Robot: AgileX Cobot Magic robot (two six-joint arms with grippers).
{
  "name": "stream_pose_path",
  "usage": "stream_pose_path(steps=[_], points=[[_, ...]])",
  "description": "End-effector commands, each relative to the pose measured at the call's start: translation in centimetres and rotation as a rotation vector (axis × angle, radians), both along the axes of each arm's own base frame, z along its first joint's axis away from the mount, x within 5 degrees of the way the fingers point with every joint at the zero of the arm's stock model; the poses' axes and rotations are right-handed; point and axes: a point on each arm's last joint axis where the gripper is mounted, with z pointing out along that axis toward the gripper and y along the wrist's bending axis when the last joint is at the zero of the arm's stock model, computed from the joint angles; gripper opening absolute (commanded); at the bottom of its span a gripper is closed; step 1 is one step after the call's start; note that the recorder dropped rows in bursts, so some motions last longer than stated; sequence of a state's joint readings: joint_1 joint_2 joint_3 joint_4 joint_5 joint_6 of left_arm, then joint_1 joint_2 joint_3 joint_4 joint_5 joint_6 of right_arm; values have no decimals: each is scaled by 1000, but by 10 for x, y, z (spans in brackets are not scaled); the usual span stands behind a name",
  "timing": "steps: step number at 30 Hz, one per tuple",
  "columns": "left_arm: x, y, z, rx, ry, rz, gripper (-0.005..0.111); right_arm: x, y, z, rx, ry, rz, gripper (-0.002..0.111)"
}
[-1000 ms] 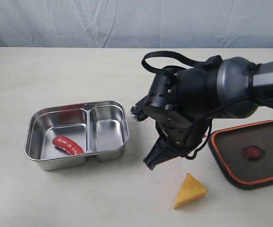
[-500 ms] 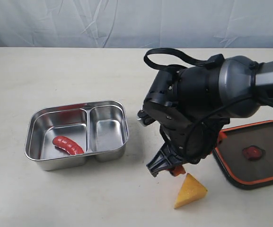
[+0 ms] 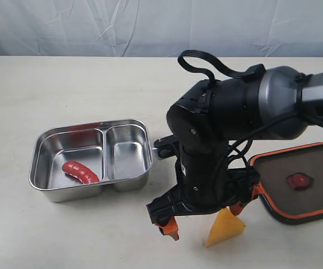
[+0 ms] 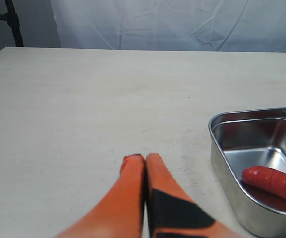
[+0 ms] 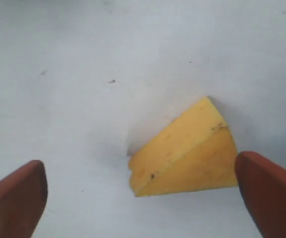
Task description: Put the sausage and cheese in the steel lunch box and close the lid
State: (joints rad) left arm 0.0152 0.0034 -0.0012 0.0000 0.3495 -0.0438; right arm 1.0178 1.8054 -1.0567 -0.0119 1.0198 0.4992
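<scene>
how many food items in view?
2: sausage in the larger compartment of the lunch box; cheese on the table under the open right gripper. The arm may hide more.

The pale counter [image 3: 66, 95] beneath me carries three things directly: the steel lunch box [image 3: 71, 194] on its left side, the cheese [image 3: 226, 228] resting near the front, and the lid [image 3: 318, 196] lying flat at the right, near the cheese.
</scene>
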Motion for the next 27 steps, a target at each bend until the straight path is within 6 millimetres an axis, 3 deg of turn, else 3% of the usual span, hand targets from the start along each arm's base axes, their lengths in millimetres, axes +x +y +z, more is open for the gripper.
stream_pose_path(steps=[1,7,13,27], points=[[0,0,1,5,-15,3,0,-2,-2,2,-3,10,51,104],[0,0,1,5,-15,3,0,-2,-4,2,-24,9,74,104],[0,0,1,5,-15,3,0,-5,-3,3,-2,57,225,104],[0,0,1,5,-15,3,0,-1,-10,2,-82,7,142,104]])
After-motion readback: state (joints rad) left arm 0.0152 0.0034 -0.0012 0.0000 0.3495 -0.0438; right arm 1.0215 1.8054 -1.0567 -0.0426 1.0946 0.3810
